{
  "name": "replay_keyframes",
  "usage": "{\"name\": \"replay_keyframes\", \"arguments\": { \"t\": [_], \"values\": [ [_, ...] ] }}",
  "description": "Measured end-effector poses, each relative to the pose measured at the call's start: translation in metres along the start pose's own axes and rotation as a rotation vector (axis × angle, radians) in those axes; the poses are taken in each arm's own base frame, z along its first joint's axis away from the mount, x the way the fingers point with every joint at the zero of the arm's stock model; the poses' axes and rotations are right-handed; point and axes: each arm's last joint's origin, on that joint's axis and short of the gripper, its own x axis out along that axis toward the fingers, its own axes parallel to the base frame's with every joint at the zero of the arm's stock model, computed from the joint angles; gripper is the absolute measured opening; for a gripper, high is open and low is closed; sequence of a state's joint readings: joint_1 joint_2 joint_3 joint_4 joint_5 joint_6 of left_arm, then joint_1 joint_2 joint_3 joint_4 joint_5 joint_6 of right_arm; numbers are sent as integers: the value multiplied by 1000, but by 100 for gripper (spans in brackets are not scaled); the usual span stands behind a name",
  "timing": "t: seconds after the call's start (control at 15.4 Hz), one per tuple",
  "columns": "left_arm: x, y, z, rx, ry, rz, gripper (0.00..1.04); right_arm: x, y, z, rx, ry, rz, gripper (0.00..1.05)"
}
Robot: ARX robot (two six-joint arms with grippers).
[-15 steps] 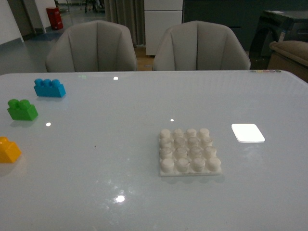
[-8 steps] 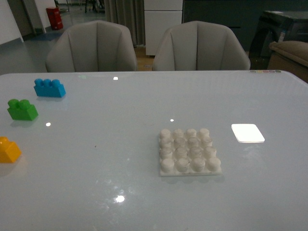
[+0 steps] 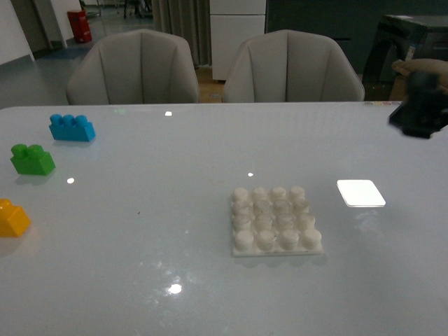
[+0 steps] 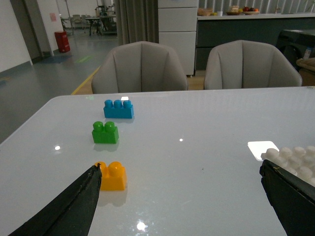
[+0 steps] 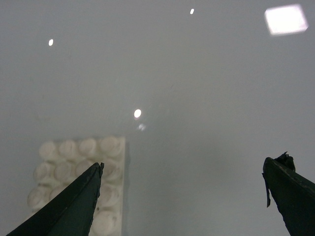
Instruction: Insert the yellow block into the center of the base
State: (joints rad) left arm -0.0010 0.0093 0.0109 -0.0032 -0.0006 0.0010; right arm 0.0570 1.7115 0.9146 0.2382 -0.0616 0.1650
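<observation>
The right arm (image 3: 420,105) shows as a dark blur at the far right. The left gripper (image 4: 179,169) and the right gripper (image 5: 183,166) both have their fingers spread wide, holding nothing. The yellow block (image 3: 12,218) lies on the glossy table (image 3: 140,266) far left, well apart from the base (image 3: 276,220). Two grey chairs (image 3: 133,66) stand behind.

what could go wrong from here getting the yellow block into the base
The yellow block appears close to one of the left gripper's open fingers, so an off-centre approach may knock it away. Nothing visibly holds the base on the glossy table, so pressing could slide it.
</observation>
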Motion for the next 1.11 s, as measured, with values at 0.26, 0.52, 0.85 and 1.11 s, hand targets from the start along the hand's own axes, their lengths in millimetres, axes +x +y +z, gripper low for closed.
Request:
{"name": "replay_keyframes", "arguments": {
  "t": [0.26,0.52,0.85,1.11],
  "values": [
    [0,0,0,0,0,0,98,64,41,-45,-3,311,96,98],
    [0,0,0,0,0,0,98,97,58,-56,22,395,95,98],
    [0,0,0,0,0,0,98,109,66,-68,34,441,119,98],
    [0,0,0,0,0,0,98,118,69,-69,38,451,107,98]
  ]
}}
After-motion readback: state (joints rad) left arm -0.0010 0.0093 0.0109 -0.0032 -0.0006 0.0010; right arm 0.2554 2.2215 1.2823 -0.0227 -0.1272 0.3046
